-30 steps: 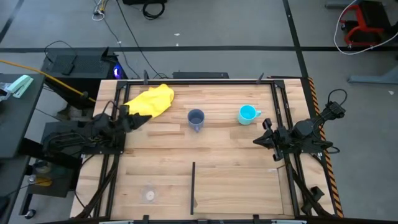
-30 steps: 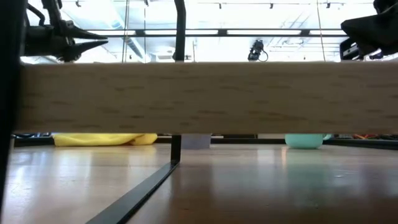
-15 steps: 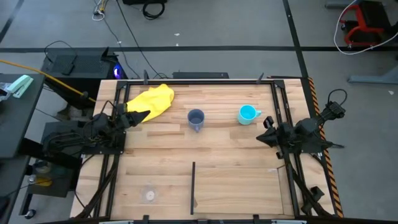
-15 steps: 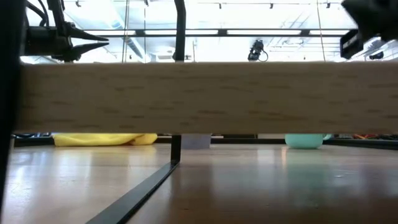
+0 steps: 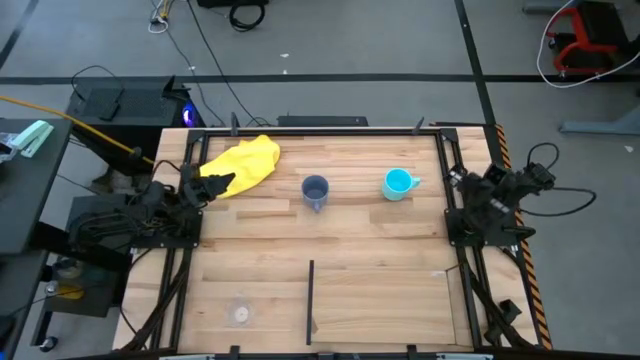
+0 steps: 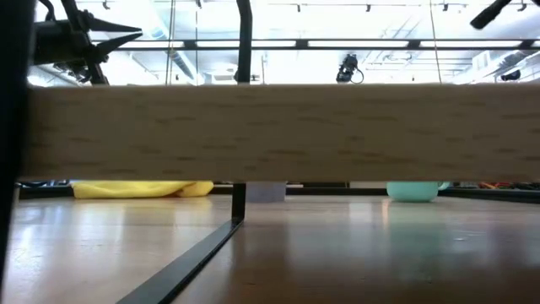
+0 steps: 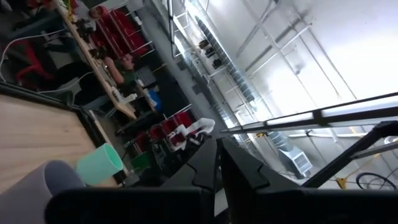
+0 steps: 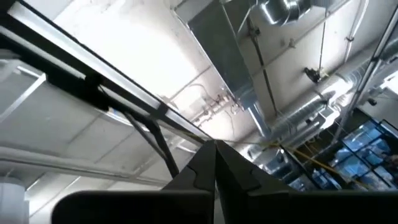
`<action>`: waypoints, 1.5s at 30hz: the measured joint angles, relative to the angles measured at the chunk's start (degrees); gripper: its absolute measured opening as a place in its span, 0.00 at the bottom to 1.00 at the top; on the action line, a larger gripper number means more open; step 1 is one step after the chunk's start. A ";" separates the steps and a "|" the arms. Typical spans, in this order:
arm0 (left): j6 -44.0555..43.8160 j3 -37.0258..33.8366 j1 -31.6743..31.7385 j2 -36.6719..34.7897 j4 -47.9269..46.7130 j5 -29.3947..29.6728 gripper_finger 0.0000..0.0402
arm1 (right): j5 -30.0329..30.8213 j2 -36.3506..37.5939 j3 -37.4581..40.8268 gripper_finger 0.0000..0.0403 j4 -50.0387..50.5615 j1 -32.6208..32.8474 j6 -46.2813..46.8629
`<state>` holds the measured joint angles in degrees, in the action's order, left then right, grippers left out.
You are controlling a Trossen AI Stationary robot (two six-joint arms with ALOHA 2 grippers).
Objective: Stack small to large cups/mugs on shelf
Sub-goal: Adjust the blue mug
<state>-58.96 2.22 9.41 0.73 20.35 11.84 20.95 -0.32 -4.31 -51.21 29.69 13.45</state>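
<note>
The grey-blue mug [image 5: 315, 191] and the cyan mug [image 5: 399, 183] stand upright on the far half of the wooden table, apart from each other. The tiny clear cup [image 5: 240, 313] stands near the front left, left of the black divider bar [image 5: 311, 300] that edges the shelf section [image 5: 385, 300]. My left gripper [image 5: 228, 182] is shut and empty, raised beside the yellow cloth [image 5: 245, 160]. My right gripper [image 5: 456, 178] is shut and empty at the table's right edge, tipped up toward the ceiling. Both mugs also show in the left wrist view: the grey-blue one [image 7: 53, 177] and the cyan one [image 7: 99, 165].
The yellow cloth lies crumpled at the far left of the table. A black metal frame [image 5: 455, 250] runs along the table's sides. In the low view a wooden plank [image 6: 270, 131] hides the middle of the scene. People sit at benches in the room beyond [image 7: 118, 65].
My right gripper has drawn back toward the table's right and far edges and tipped upward, rising almost out of the low view. My left gripper has risen a little and tipped up. The mugs, the cup and the cloth have stayed in place.
</note>
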 joint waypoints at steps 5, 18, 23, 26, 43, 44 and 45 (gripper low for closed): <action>0.03 0.00 0.00 0.00 -0.05 -0.02 0.05 | 0.00 -0.04 -5.43 0.04 1.58 0.00 -4.58; 0.28 0.00 -0.02 0.00 -0.19 -0.02 0.07 | 24.41 -2.96 -29.18 0.04 60.91 0.00 13.04; 0.26 0.00 -0.02 0.00 -1.51 -0.02 0.08 | 29.47 -10.07 -40.71 0.09 84.53 -0.02 24.47; 0.26 -0.02 -0.02 0.01 -2.43 -0.02 0.07 | 32.54 -16.10 -47.01 0.14 96.07 -0.02 31.42; 1.60 0.00 0.00 0.02 -2.77 -0.02 0.07 | 20.29 -46.05 -74.14 0.23 139.12 -16.44 52.63; 1.60 0.00 0.00 0.12 -2.72 -0.02 0.07 | 18.69 -46.28 -74.15 0.22 140.38 -18.56 52.60; 1.62 0.02 0.00 0.30 -2.82 0.00 0.07 | 16.72 -46.25 -74.15 0.22 140.36 -20.57 52.49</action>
<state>-57.34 2.24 9.41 1.03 17.53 11.84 37.67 -46.57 -78.46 89.15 9.12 65.94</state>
